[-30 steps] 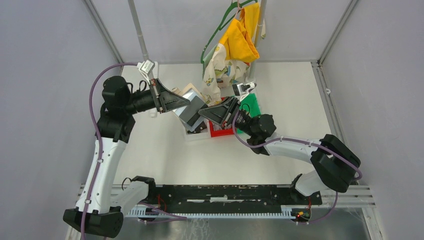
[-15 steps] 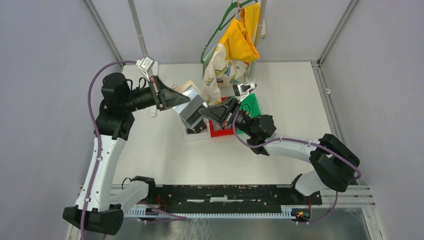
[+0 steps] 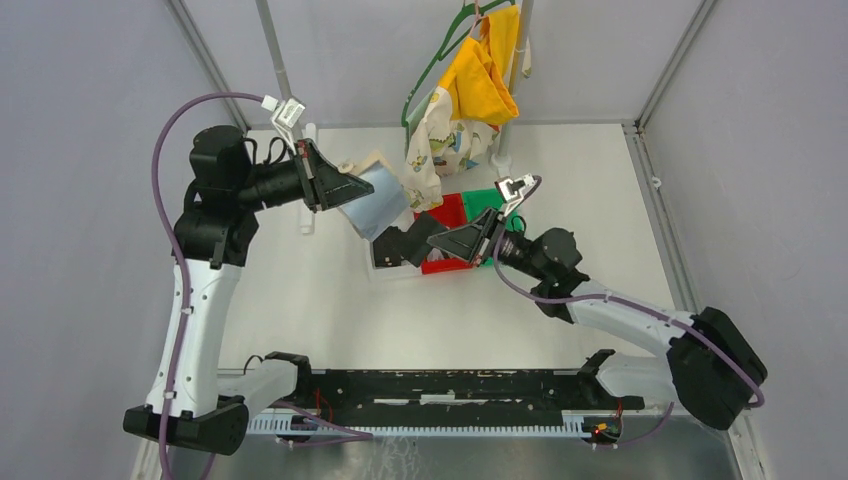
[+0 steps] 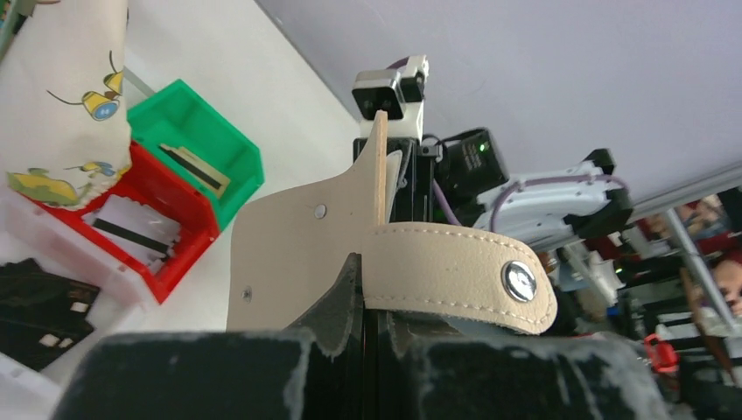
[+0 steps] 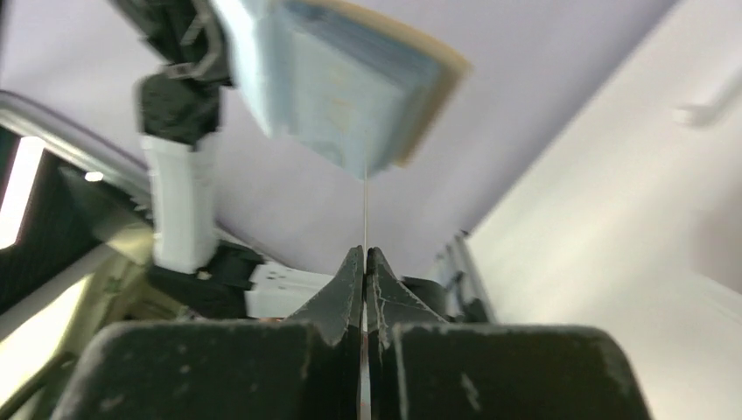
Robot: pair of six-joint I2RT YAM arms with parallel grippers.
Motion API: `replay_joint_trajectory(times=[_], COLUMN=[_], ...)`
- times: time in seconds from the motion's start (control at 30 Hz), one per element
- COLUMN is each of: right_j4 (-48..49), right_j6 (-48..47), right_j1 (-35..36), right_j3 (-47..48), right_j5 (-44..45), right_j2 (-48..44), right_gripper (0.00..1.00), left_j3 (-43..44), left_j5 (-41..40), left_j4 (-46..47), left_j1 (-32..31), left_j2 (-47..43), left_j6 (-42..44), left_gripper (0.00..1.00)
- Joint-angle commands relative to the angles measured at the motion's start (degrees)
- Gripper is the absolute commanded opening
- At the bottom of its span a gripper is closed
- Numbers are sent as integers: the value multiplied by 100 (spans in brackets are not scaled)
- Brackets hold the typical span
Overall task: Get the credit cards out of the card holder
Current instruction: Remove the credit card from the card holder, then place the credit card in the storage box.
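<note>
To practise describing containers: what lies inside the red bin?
The red bin holds pale cards, one showing a dark stripe. The patterned cloth hides one end, so anything lying there cannot be seen.

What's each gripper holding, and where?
Left fingers: card holder, cover edge by the snap strap. Right fingers: black credit card, pinched at one end.

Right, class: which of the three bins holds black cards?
The white bin, beside the red bin: black cards lie in it. The red bin holds pale cards; the green bin flanks the red one's other side.
</note>
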Motion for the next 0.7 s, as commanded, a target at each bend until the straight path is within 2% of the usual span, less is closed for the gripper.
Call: replay_joint_trajectory(times=[0.0,0.07,0.23,0.47,0.67], right_j4=[-3339,-4501,-5644,-5971,-6091], right_j6=[-2177,-3007,-4130,-4599,-4855], right_j1=[-308,-332,-311,-151,213], right_j3=[554,1054,2041,3198,3939], right_j5=[-495,-226,449,804,1422], right_j2=[-531,-396,473,1933,2843], right_gripper=[0,0,0,0,0], left_j3=[545,550,439,308,307], left_j5=[82,151,605,1156,1202], left_j4=[-752,-878,-1020,-1028,-999], left_j1=[23,23,23,23,19], left_j2=[-125,-230,-477,-767,-851], left_j6=[1823,2210,2761,2955,2900], left_gripper=[2,2,2,2,2])
